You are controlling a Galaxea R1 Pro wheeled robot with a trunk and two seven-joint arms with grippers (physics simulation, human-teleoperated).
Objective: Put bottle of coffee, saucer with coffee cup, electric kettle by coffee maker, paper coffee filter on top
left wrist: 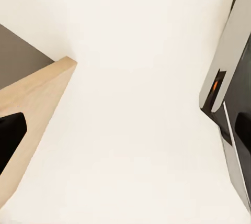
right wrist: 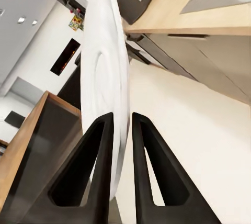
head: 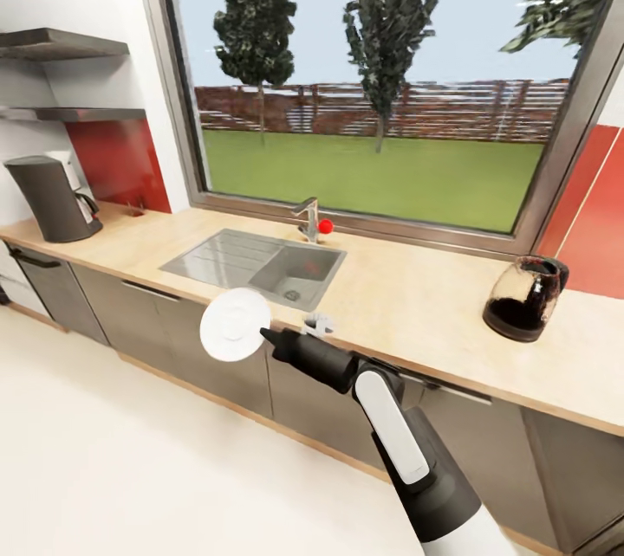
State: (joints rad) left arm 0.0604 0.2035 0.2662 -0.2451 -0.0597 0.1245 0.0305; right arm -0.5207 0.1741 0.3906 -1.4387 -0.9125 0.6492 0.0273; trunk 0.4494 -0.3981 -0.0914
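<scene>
My right gripper (head: 265, 336) is shut on the rim of a white saucer (head: 234, 324) and holds it on edge in the air, in front of the lower cabinets and below the sink. The right wrist view shows both black fingers (right wrist: 94, 150) pinching the saucer (right wrist: 104, 67). At the far left of the wooden countertop (head: 407, 296) stands the dark grey coffee maker (head: 52, 197). A glass electric kettle (head: 524, 296) with a dark base sits on the counter at the right. My left gripper (left wrist: 125, 135) is open over pale floor.
A steel sink (head: 260, 266) with a faucet (head: 309, 218) lies mid-counter under a big window. Two grey shelves (head: 61, 45) hang above the coffee maker. A small white part of my arm shows beside my right wrist. Pale floor (head: 130, 469) stretches before the cabinets.
</scene>
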